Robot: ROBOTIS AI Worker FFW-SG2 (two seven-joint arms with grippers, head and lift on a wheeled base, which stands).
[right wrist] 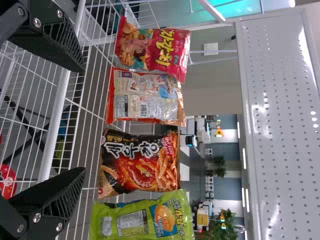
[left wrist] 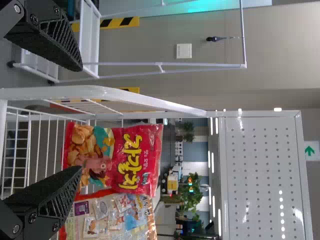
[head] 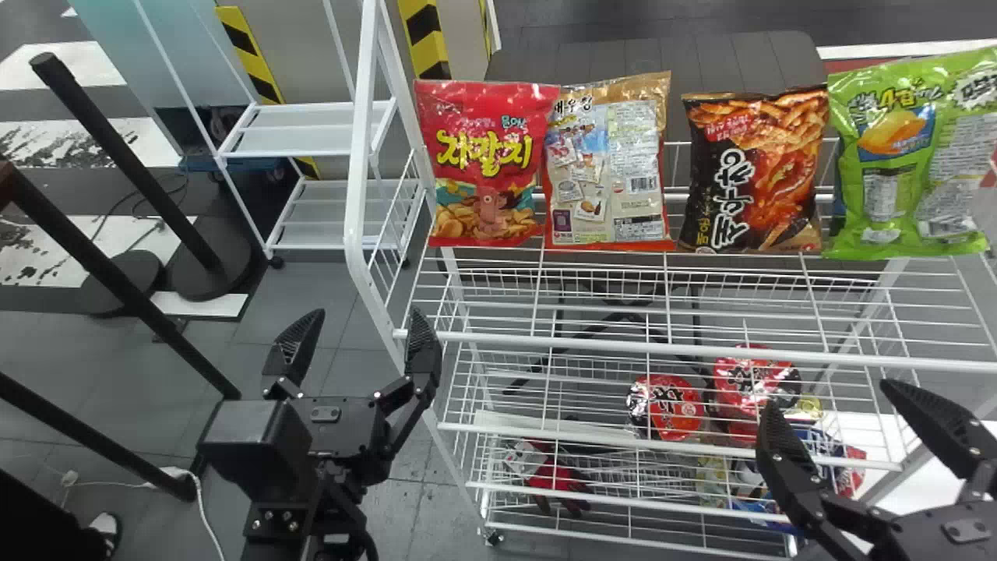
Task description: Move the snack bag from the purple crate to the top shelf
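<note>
White-coated wire forms the top shelf [head: 545, 340], the surface under inspection, with side guards and an open grid floor. Clock positions are taken from the middle of the head view. Four snack bags stand upright in a row: a pink-red bag [head: 487, 167] at 12, a tan-and-red bag [head: 607, 164] at 1, a black-and-orange bag [head: 754, 171] at 2, a green bag [head: 907, 156] towards 3. Which one the task refers to, I cannot tell. Left gripper [head: 366, 312], at 8: released, fingers apart, empty. Right gripper [head: 828, 393], at 4: likewise released and empty. Red round packs [head: 666, 407] rest on a lower tier, at 4.

Room: grey tiled floor [head: 420, 495]; small white rack [head: 308, 128] at 10; black posts [head: 132, 164] between 9 and 10; yellow-and-black striped edging [head: 424, 35] near 11. Noted also, a perforated white panel [left wrist: 265, 175] and leafy plants [left wrist: 192, 195].
</note>
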